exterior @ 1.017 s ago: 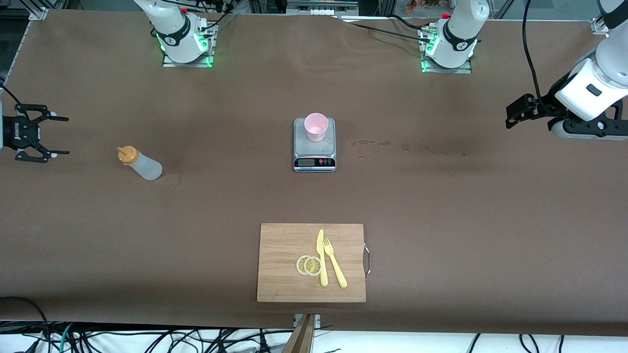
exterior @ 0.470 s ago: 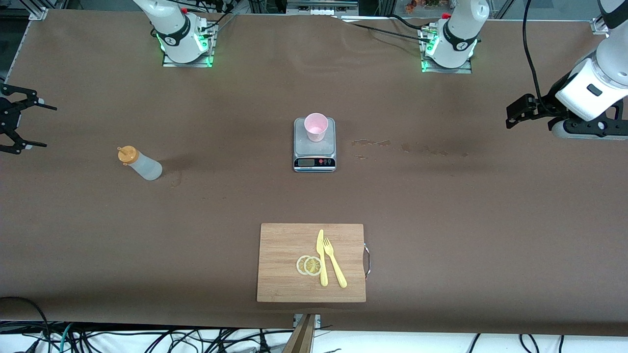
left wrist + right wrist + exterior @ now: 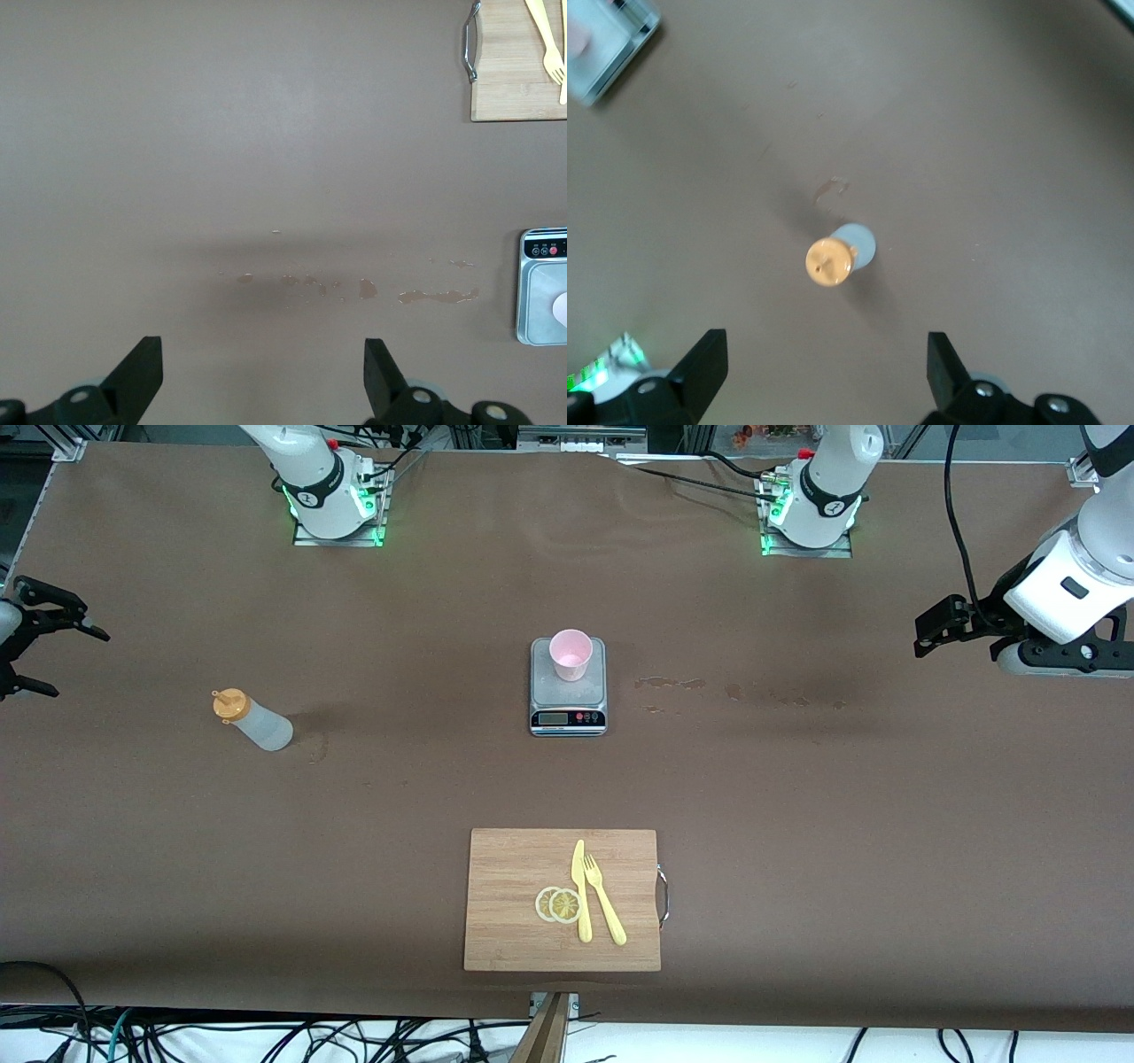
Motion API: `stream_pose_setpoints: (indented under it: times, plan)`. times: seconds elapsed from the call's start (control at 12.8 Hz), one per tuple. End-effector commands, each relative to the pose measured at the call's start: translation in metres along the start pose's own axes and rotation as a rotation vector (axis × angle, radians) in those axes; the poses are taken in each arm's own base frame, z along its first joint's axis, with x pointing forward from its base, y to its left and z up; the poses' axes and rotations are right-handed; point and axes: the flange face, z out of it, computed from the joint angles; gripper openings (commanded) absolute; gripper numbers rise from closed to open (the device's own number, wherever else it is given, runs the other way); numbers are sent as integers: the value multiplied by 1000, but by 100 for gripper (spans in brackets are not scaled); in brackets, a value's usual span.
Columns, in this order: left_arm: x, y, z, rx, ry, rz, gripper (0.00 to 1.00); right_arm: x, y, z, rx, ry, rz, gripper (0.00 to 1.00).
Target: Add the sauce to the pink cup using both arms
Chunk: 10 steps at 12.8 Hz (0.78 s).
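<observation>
The sauce bottle (image 3: 254, 724), whitish with an orange cap, stands upright on the brown table toward the right arm's end. It also shows from above in the right wrist view (image 3: 837, 255). The pink cup (image 3: 570, 654) stands on a grey scale (image 3: 568, 700) at the table's middle. My right gripper (image 3: 80, 664) is open and empty, in the air over the table's end, apart from the bottle; its own view shows it (image 3: 824, 363) open. My left gripper (image 3: 928, 638) hangs open and empty over the left arm's end (image 3: 261, 372), well apart from the cup.
A wooden cutting board (image 3: 514, 899) lies nearer the camera than the scale, with two lemon slices (image 3: 558, 904), a yellow knife (image 3: 581, 895) and a fork (image 3: 604, 903) on it. Dried stains (image 3: 673, 684) mark the table beside the scale.
My right gripper has moved away from the bottle toward the table's end and turned a good way. The left arm, bottle and cup have stayed put.
</observation>
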Motion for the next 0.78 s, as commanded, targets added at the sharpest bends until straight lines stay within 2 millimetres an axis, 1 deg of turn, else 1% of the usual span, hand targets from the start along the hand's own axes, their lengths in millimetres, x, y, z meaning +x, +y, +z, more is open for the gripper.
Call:
stream_pose_setpoints:
  times: [0.0, 0.23, 0.39, 0.55, 0.7]
  plan:
    - [1, 0, -7, -14, -4, -4, 100, 14, -19, -8, -79, 5, 163, 100]
    - [1, 0, -7, -14, -4, -4, 100, 30, -46, -27, -173, -25, 324, 100]
    - [1, 0, -7, -15, -4, -4, 100, 36, -60, -34, -201, -32, 442, 100]
    - [1, 0, -7, -15, -4, -4, 100, 42, -68, -37, -217, -28, 500, 100]
    - [1, 0, -6, -15, -5, -6, 100, 42, -72, -43, -203, -23, 545, 100]
